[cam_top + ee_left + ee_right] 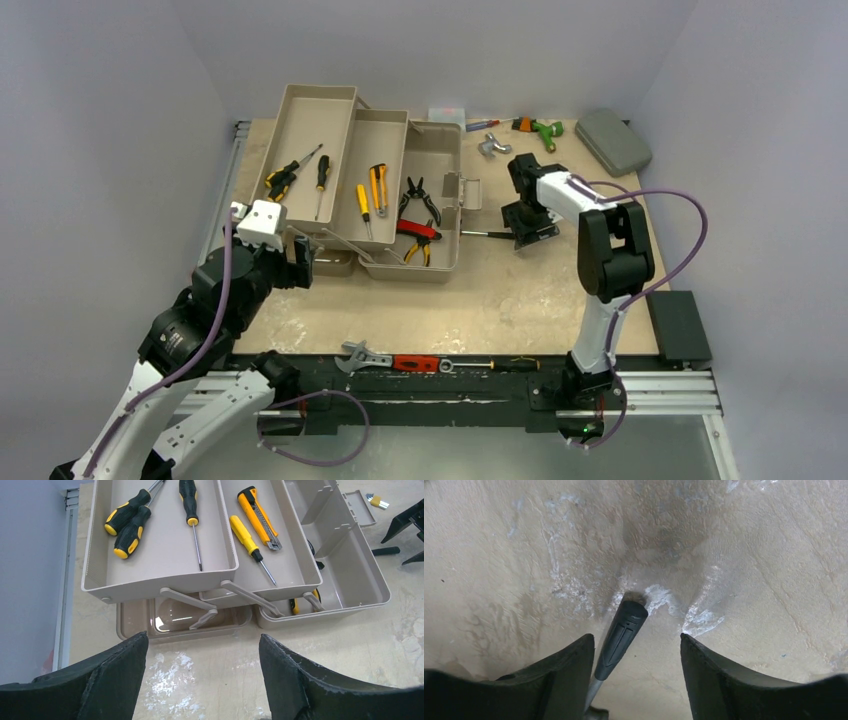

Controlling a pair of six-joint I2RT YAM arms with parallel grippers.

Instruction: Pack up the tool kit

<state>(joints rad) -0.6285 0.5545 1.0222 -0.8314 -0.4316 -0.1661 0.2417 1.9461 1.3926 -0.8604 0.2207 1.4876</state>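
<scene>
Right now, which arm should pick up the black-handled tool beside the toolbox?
Right. Its jaws stand open on either side of the black handle; the left arm is across the toolbox from it.

Toolbox point(436, 160) crowds the far left; table point(500, 300) in front lies passable

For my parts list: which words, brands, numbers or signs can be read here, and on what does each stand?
None can be read. The toolbox, the screwdrivers, the yellow knife and the black handle show no legible print; any marks are too small or blurred.
</scene>
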